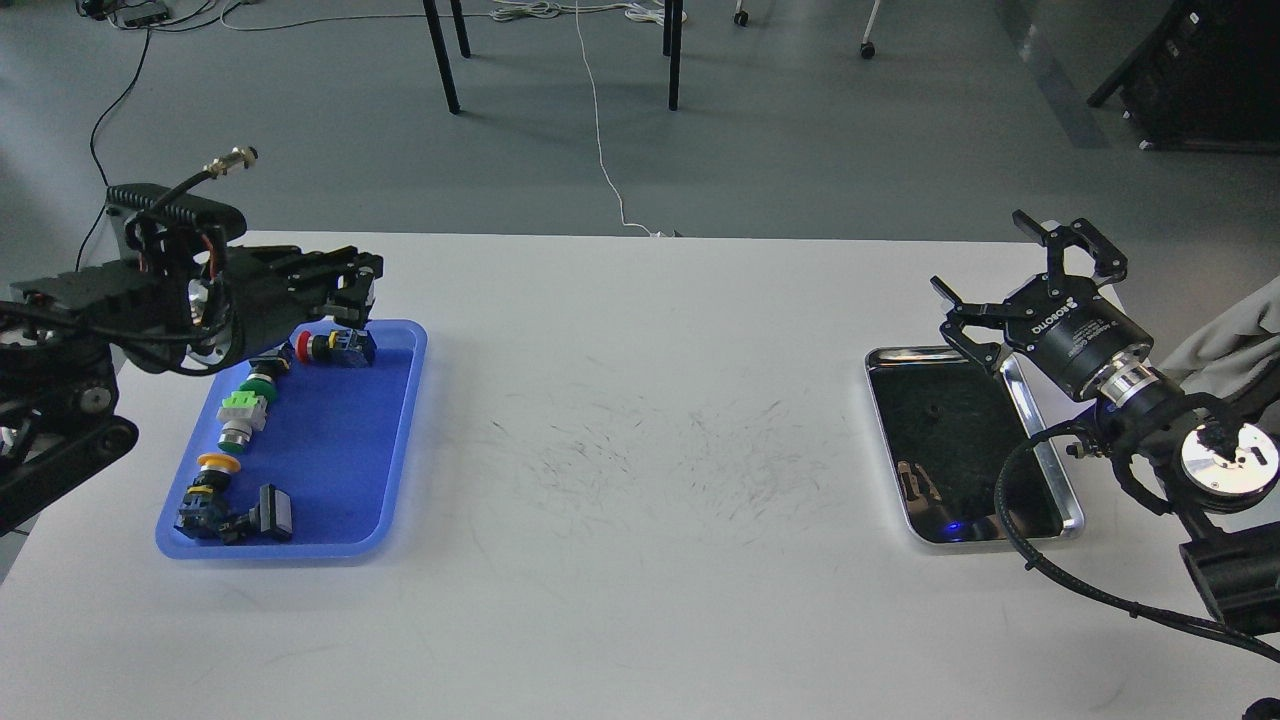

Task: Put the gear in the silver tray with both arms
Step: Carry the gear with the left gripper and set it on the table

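Note:
The silver tray [940, 450] lies at the table's right side, its dark bottom bare apart from reflections. My right gripper [982, 252] is open and empty, hovering over the tray's far right corner. My left gripper [357, 292] is raised above the far end of the blue tray [350, 450], pointing right. Its dark fingers look close together, and I cannot tell whether anything is between them. I cannot make out a gear anywhere.
The blue tray holds a red push-button switch [328, 347], a green one [243, 408], a yellow one [212, 466] and a black part [272, 511]. A grey cloth [1225, 340] hangs past the table's right edge. Table legs and cables are on the floor behind.

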Controlling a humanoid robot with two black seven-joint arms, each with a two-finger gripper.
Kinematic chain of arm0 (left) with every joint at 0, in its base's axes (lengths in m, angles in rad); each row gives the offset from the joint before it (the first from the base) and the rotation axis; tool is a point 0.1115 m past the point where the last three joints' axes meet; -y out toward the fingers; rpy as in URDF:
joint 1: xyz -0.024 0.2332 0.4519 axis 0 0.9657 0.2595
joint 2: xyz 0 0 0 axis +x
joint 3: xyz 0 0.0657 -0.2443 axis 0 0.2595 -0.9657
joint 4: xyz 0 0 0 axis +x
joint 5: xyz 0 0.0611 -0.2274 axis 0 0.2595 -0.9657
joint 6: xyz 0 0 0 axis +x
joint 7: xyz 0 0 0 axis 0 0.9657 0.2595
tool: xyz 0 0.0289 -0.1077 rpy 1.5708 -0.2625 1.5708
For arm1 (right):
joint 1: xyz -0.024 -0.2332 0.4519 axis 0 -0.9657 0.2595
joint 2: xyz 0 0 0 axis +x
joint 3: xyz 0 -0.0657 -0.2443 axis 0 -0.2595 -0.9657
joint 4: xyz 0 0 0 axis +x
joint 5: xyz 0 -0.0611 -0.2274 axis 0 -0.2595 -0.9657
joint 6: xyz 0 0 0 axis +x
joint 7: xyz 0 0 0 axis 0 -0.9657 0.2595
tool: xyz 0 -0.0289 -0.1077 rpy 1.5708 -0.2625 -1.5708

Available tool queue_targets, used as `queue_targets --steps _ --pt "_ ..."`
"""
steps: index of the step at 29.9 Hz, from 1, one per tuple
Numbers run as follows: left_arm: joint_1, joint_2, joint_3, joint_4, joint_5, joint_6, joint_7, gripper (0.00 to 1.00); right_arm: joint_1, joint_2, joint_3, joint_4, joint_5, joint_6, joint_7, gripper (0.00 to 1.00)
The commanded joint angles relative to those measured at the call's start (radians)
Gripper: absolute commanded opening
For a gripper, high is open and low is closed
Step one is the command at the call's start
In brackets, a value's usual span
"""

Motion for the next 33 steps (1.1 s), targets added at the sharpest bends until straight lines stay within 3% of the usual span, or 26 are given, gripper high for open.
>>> queue_targets --steps 1,6,13,22,28,33 --pt "-0.098 -0.203 0.005 -0.034 -0.012 -0.054 0.096 0.09 0.000 -0.015 0.000 -0.003 0.000 0.000 0.000 0.97" --pt "-0.114 -0.533 0.022 0.012 0.000 -0.087 0.188 0.09 0.000 -0.032 -0.002 -0.006 0.000 0.000 0.000 0.97" --pt "-0.106 -0.839 0.221 0.164 0.060 -0.031 0.194 0.09 -0.003 -0.048 0.006 -0.023 0.001 0.000 0.000 0.97" --pt "-0.039 -0.851 0.261 0.319 0.059 0.060 0.190 0.09 -0.001 -0.048 0.017 -0.023 0.001 0.000 0.000 0.97" --pt "0.036 -0.851 0.349 0.316 0.045 0.144 0.183 0.09 -0.001 -0.046 0.018 -0.022 0.001 0.000 0.002 0.97" --pt "0.122 -0.851 0.353 0.299 0.055 0.149 0.190 0.10 -0.001 -0.046 0.018 -0.022 0.001 0.000 0.000 0.97"
